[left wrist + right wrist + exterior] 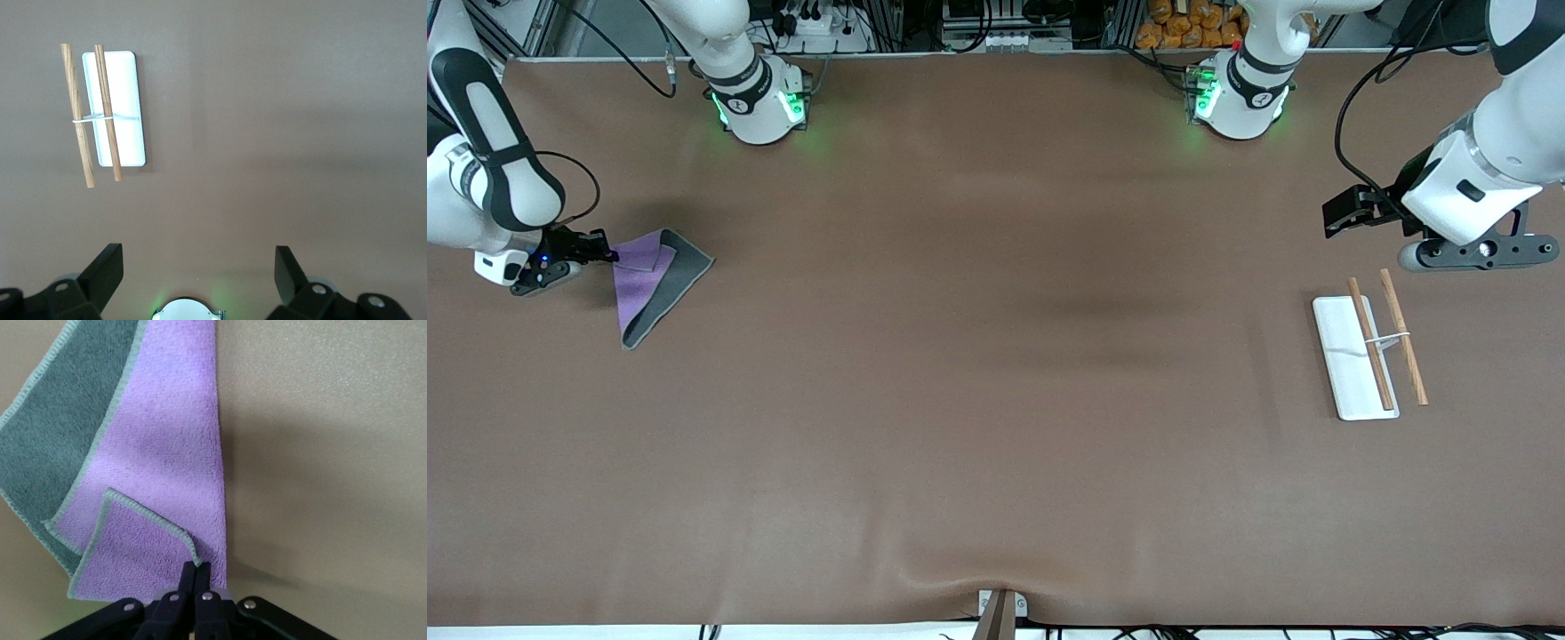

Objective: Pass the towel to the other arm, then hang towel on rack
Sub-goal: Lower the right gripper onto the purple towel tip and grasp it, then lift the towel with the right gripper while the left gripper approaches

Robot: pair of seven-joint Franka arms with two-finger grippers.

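Note:
The towel (660, 289), purple on one face and dark grey on the other, lies partly folded on the table at the right arm's end. My right gripper (609, 255) is shut on one purple corner of it, low at the table. In the right wrist view the closed fingertips (197, 568) pinch that corner of the towel (167, 453). The rack (1347, 356), a white tray with two brown rods, stands at the left arm's end. My left gripper (1347, 213) is open and empty, up over the table beside the rack (127, 133); its own view shows the gripper (199, 267) with the jaws wide apart.
The two arm bases (760, 102) (1240, 98) stand with green lights along the table's back edge. The left arm's base also shows in the left wrist view (187, 310). A small clamp (1000, 613) sits at the table's front edge.

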